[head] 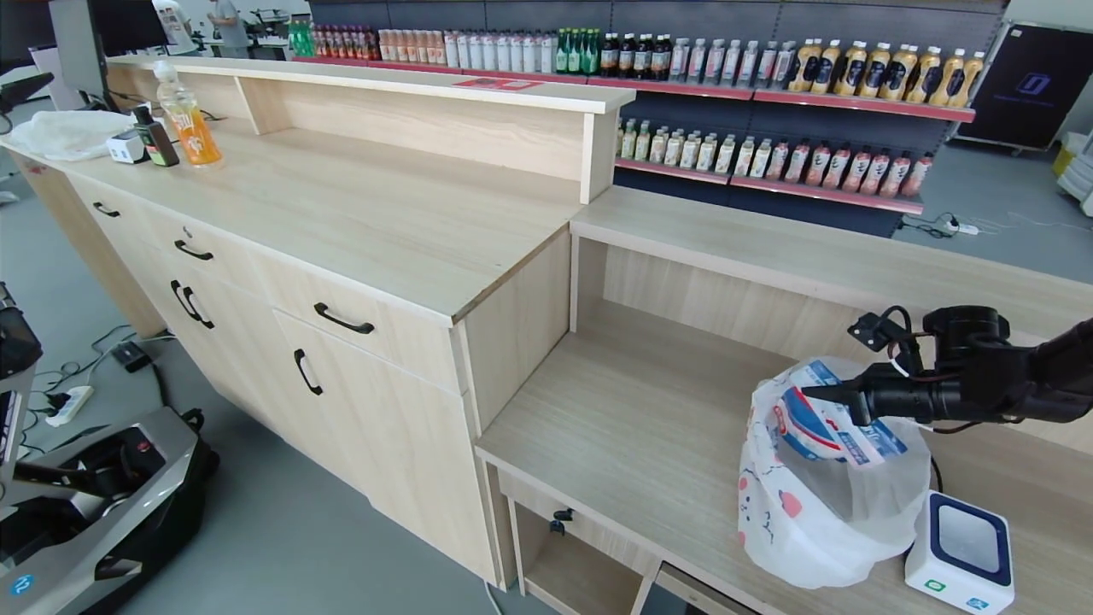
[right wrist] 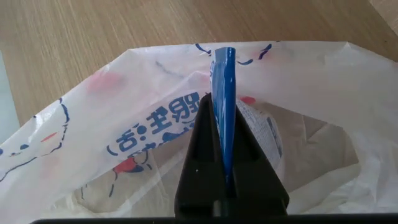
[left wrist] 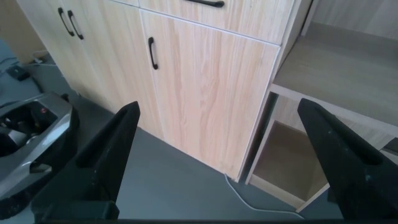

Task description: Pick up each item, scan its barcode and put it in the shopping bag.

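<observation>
Head view: my right gripper (head: 841,403) hangs over the open shopping bag (head: 794,530) on the lower counter (head: 640,410) at the right, clenched on a blue, white and red packet (head: 841,436) that sits partly in the bag's mouth. A white scanner (head: 961,555) stands just right of the bag. Left wrist view: my left gripper (left wrist: 219,106) is released, jaws spread wide before a wooden cabinet door (left wrist: 186,74). Right wrist view: my fingers (right wrist: 199,149) pinch the packet's blue edge above the bag's opening.

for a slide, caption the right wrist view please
Right gripper shut on a blue-edged packet at the mouth of the shopping bag on the wooden counter.
</observation>
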Motion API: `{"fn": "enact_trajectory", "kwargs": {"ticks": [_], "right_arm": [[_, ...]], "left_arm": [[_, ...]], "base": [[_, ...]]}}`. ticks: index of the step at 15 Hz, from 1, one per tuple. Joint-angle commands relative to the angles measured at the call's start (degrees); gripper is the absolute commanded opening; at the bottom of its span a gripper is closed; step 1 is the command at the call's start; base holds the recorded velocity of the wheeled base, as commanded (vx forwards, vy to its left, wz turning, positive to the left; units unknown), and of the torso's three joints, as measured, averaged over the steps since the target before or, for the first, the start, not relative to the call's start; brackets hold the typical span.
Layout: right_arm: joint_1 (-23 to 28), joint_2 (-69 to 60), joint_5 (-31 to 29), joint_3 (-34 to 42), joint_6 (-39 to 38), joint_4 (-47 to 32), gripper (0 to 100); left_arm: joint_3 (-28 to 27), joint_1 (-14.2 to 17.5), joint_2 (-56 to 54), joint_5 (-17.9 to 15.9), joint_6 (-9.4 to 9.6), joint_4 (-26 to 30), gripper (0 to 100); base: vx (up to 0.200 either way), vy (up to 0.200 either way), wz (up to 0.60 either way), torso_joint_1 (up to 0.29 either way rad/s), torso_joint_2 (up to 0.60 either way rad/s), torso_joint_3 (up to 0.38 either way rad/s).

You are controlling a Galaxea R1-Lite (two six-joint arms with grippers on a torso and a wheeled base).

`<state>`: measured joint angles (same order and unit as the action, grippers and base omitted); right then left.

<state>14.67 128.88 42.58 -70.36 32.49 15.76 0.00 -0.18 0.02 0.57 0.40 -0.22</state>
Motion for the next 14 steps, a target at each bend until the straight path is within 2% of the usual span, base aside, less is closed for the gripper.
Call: {"fn": "enact_trajectory", "kwargs": {"ticks": [1,10,11,14], "right_arm": [[0.01,2.25,-0.75,-0.21,0.03,1.11,0],[0.10,3.04,-0.83,0.14,0.30,1.20,0],[0.10,2.96,-0.83,0.23,0.30,1.20,100],[-0.25,2.25,-0.66,-0.39,0.65,2.52,100]], "left_arm": [[0.00,0.01,-0.02,0.04,-0.05,-0.04,100],[0.00,0.01,-0.02,0.04,-0.05,-0.04,100],[0.00,0.01,-0.02,0.04,-0.05,-0.04,100],[0.00,0.01,-0.02,0.04,-0.05,-0.04,100]], "base": [[0.000,0.000,0.00,0.000,0.00,0.000],[0.000,0.000,0.00,0.000,0.00,0.000],[0.000,0.000,0.00,0.000,0.00,0.000],[0.000,0.000,0.00,0.000,0.00,0.000]]}}
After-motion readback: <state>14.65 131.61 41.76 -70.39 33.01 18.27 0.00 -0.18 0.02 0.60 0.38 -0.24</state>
